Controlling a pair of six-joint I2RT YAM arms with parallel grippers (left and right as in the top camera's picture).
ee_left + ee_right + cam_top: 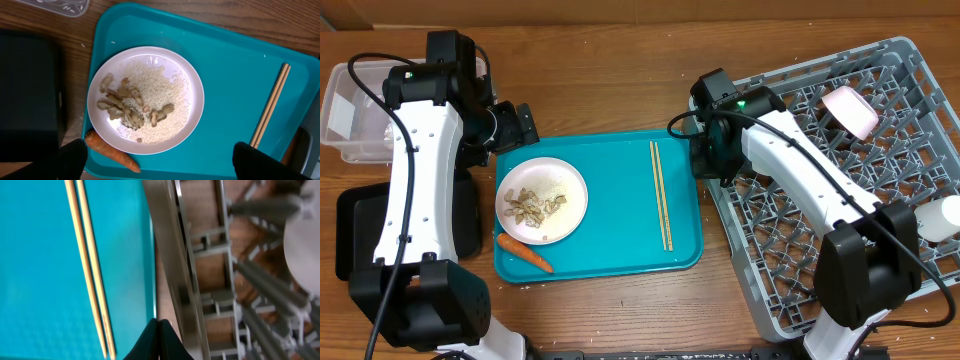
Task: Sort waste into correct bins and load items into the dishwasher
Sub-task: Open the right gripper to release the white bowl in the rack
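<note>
Pinched tight and empty, the right gripper [159, 339] fills the bottom of its wrist view, black fingertips pressed together with nothing between them. It hangs over the strip of wooden tabletop [156, 287] between the teal tray [45, 280] and the grey rim of the dish rack [167, 250]. And there's the target, by my reckoning: the two chopsticks [89, 270] lie side by side on the tray, just beside the gripper on the tray side, away from the rack. Their long axis runs parallel to the tray's right edge, front to back across the tabletop. The right arm is clearly the nearer one. The seam between its fingertips looks lined up with the sticks, so the jaws should open across them, which suits a pinch, but it must first open and slide over. Over on the other side, the left gripper [165, 165] is spread wide and holding nothing above the plate [145, 100], with its rice and nut-shell scraps. The carrot [112, 154] lies against the plate's near rim.
</note>
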